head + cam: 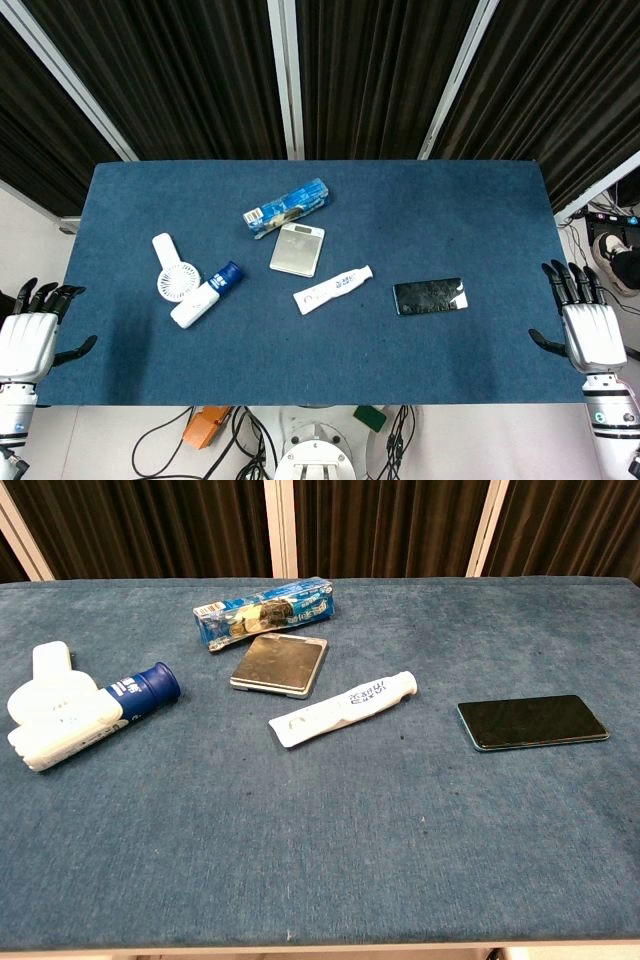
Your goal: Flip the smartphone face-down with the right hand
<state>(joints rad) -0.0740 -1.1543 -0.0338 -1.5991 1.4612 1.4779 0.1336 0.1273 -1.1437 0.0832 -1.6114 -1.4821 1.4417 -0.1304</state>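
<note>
The smartphone (430, 296) lies flat on the blue table, right of centre, its dark glossy screen facing up; the chest view shows the smartphone (532, 722) at the right. My right hand (588, 325) hangs beyond the table's right edge, fingers spread and holding nothing, well to the right of the phone. Off the left edge, my left hand (30, 335) is likewise spread and empty. Neither hand shows in the chest view.
A white tube (332, 290) lies just left of the phone. Further left are a small silver scale (297, 249), a blue snack packet (287, 207), a white handheld fan (173, 270) and a white bottle with a blue cap (207, 294). Blue table (500, 220) edge runs beside my right hand.
</note>
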